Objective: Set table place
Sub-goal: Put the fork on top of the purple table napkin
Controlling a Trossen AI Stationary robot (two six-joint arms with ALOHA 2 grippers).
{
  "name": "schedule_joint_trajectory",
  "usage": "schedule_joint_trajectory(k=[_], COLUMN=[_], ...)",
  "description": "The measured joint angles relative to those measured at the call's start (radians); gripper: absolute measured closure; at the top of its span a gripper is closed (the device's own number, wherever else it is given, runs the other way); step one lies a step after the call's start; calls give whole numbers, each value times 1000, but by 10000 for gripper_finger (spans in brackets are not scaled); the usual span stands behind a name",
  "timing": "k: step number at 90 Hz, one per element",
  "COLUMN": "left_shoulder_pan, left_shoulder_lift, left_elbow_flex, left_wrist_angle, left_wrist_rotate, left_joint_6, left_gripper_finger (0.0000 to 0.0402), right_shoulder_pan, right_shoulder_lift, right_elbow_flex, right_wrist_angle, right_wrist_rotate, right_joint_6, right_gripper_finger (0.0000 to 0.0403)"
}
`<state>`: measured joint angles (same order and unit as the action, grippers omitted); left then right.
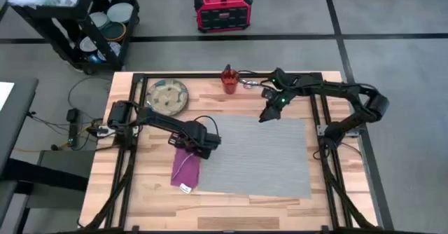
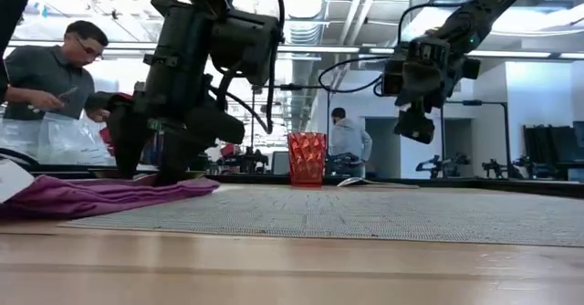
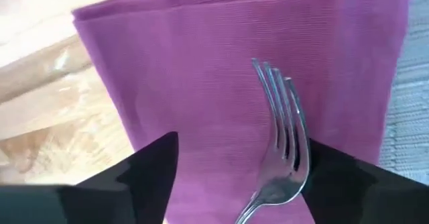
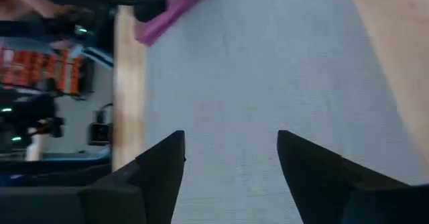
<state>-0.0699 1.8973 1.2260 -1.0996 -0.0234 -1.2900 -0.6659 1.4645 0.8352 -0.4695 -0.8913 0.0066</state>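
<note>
A magenta napkin point(image 1: 186, 169) lies on the table point(image 1: 140, 192), against the left edge of the grey mat point(image 1: 259, 157). A steel fork point(image 3: 281, 150) lies on the napkin. My left gripper point(image 3: 238, 177) is open and low over it, one finger on either side of the fork's head. My right gripper point(image 1: 266, 116) hangs open above the mat's far edge with nothing between its fingers point(image 4: 161, 170). The speckled plate point(image 1: 168, 96) and the orange-red cup point(image 1: 229, 80) stand on the table's far side, and more cutlery point(image 1: 249, 83) lies beside the cup. My left gripper comes from above, pointing down at the napkin. The fork's head point(image 3: 289, 162) lies close beside one finger point(image 3: 328, 177); I cannot tell whether they touch. The fork rests tilted on the napkin.
A black wheeled cart point(image 1: 91, 24) with dishes stands beyond the table's far left corner. A red device point(image 1: 222, 8) sits on the floor behind the table. People point(image 2: 46, 77) stand in the room beyond. The mat's middle and near part lie bare.
</note>
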Motion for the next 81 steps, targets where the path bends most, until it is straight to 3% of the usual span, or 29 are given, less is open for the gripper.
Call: schedule_joint_trajectory(k=[14,28,45,60,81], left_shoulder_pan=[4,3,-21,-84,-159], left_shoulder_lift=[-26,-65,-78,-90,-128], left_elbow_flex=[42,73,75,75,75], left_wrist_angle=[-3,5,91,266,388], left_wrist_rotate=[-127,-266,-316,-318,-318], left_joint_6=[106,146,270,393,429], left_gripper_finger=[134,135,136,136,136], right_shoulder_pan=[23,68,148,287,451], right_shoulder_lift=[-81,-169,-206,-180,-117], right_elbow_flex=[0,0,0,0,0], right_wrist_angle=[96,135,142,146,189], right_wrist_rotate=[13,123,198,343,435], right_joint_6=[129,236,362,437,481], right_gripper_finger=[179,179,180,180,180])
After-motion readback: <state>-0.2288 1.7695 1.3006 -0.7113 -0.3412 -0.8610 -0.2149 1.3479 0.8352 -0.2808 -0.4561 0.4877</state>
